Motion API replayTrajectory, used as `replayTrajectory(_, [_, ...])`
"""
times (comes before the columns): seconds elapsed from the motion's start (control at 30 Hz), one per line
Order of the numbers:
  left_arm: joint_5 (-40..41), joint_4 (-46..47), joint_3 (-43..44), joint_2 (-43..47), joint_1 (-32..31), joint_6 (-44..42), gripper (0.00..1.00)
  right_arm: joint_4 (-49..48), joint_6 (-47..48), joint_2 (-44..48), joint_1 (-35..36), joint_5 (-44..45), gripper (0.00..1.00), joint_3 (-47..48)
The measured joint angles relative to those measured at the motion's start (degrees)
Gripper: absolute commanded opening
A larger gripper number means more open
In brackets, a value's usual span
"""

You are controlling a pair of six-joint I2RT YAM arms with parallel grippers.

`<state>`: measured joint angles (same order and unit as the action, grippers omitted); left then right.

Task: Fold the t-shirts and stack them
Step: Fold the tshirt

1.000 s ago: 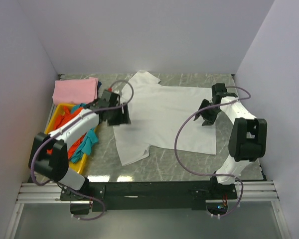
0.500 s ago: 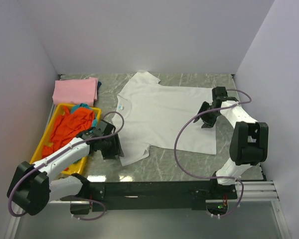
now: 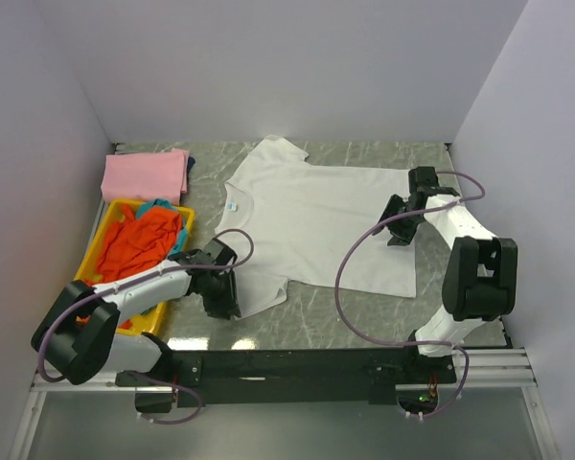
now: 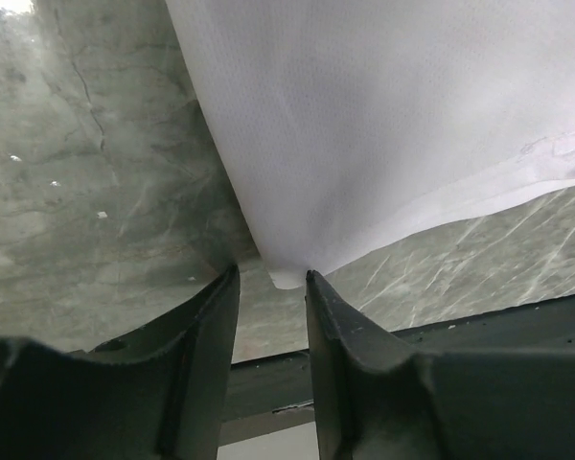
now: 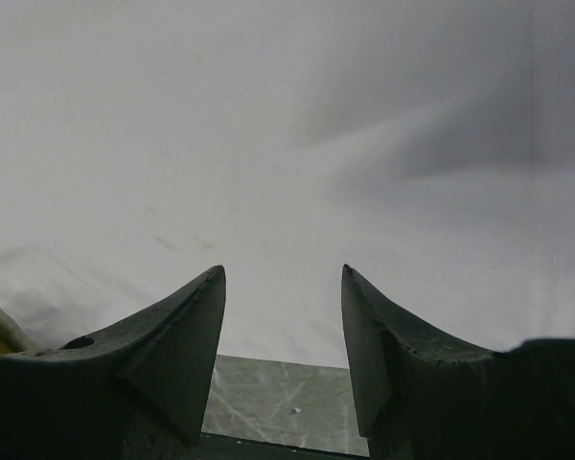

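One pink shirt (image 3: 146,174) lies folded at the far left corner of the worktop (image 3: 345,316). Orange-red (image 3: 134,244) and teal (image 3: 158,205) ones sit crumpled in the yellow plastic tray (image 3: 103,235). The white shirt (image 3: 316,225) lies flat and unfolded mid-worktop, thin fine-woven cloth on grey marbled stone. The left hand (image 4: 271,278) is narrowly spread astride the near sleeve's corner, not pinching. The right hand (image 5: 283,278) is spread wide over the hem side. Most of the folding remains.

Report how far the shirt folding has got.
Done: a pink shirt lies folded at the back left. In hand: the white shirt is spread flat, left pincer straddling its near sleeve corner, right pincer open over its hem end. To do: folding it, plus the orange shirt and teal shirt bunched in the yellow tray.
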<state>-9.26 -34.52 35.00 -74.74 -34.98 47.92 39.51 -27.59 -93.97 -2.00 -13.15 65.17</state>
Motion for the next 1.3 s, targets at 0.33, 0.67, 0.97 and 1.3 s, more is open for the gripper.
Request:
replayTrajectory(0.33, [-2.1, 1.9, 0.5, -2.6, -0.5, 0.1, 0.22, -0.6, -0.1, 3.2, 0.0, 0.4, 0.59, -4.2])
replayTrajectory(0.67, [-6.2, 5.0, 2.0, -6.6, -0.6, 0.3, 0.0, -1.0, -2.6, 10.4, -1.4, 5.0, 0.59, -13.7])
replayTrajectory(0.97, [-0.4, 2.4, 2.0, -3.7, -1.0, 0.8, 0.0, -0.6, -4.4, 14.8, -14.3, 8.3, 0.56, -22.3])
replayTrajectory(1.3, [2.2, 0.3, 2.0, -1.7, -0.9, 0.9, 0.0, 3.2, -4.2, 14.8, -16.3, 14.0, 0.46, -22.4])
